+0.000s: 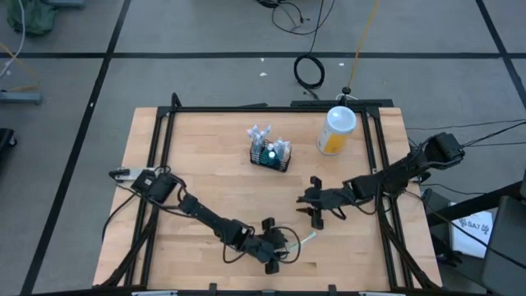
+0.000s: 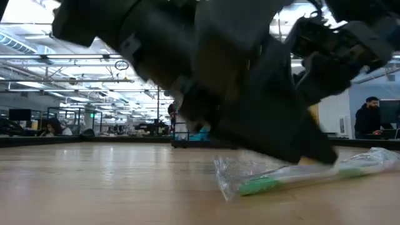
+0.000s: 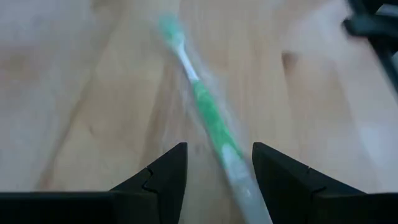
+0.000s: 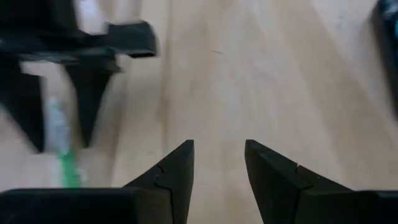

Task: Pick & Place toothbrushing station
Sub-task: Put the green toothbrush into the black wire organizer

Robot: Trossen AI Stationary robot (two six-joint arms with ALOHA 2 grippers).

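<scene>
A green-and-white toothbrush in a clear wrapper [image 1: 306, 239] lies flat on the wooden table near its front edge. My left gripper [image 3: 217, 162] is open and low over it. Its two fingers stand on either side of the brush's handle end [image 3: 239, 180], and I see no contact. My right gripper [image 1: 306, 201] is open over bare wood just behind and to the right, with nothing between its fingers [image 4: 219, 162]. The toothbrushing station [image 1: 269, 154], a small black wire caddy with wrapped items standing in it, rests on the table's far middle.
A tall yellow bottle with a white lid [image 1: 335, 130] stands at the far right, right of the caddy. A black frame [image 1: 164, 131] borders the table. A person [image 2: 372, 115] sits in the room beyond. Bare wood lies at the table's left.
</scene>
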